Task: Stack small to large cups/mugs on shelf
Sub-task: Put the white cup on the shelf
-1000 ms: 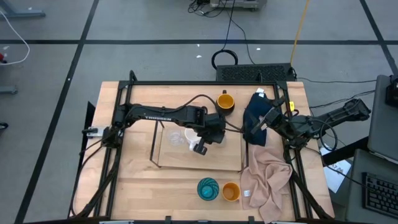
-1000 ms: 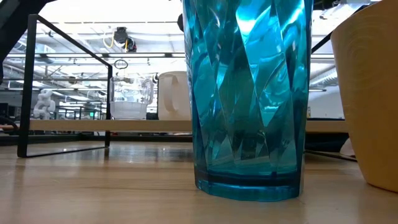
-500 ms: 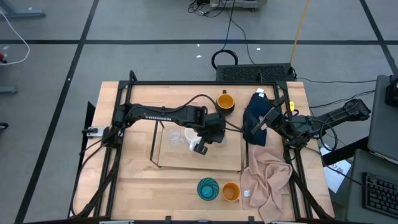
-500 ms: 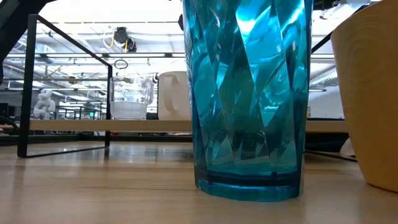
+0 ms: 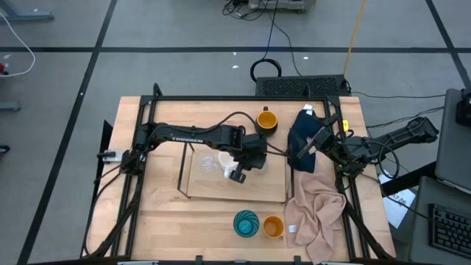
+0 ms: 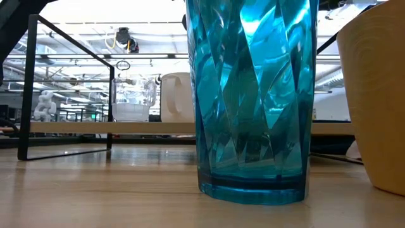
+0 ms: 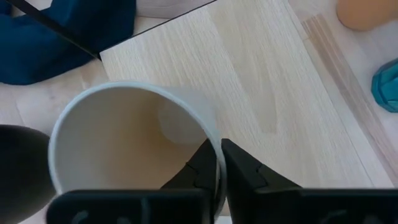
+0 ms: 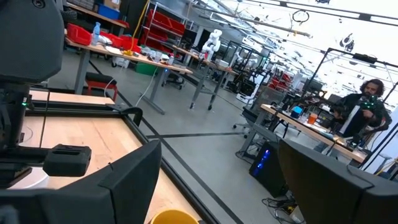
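White mug (image 7: 124, 149) unmoved, jaws easing.

Likely a robotics lab, workbenches (image 8: 130, 53), metal racks (image 8: 165, 28), white humanoid robot (image 8: 213, 41)

White "TROSSEN" lettering along the left arm (image 5: 188, 135).

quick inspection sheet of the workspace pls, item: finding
surface: wooden table.
job's things: white mug and clear glass on shelf; teal cup and orange cup at front edge; dark mug at back.
clutter: blue cloth, beige cloth.
grippers: left gripper pinches the white mug's rim; right gripper open, beside the blue cloth.
cables: black cable on floor.
surroundings: person at a far desk.
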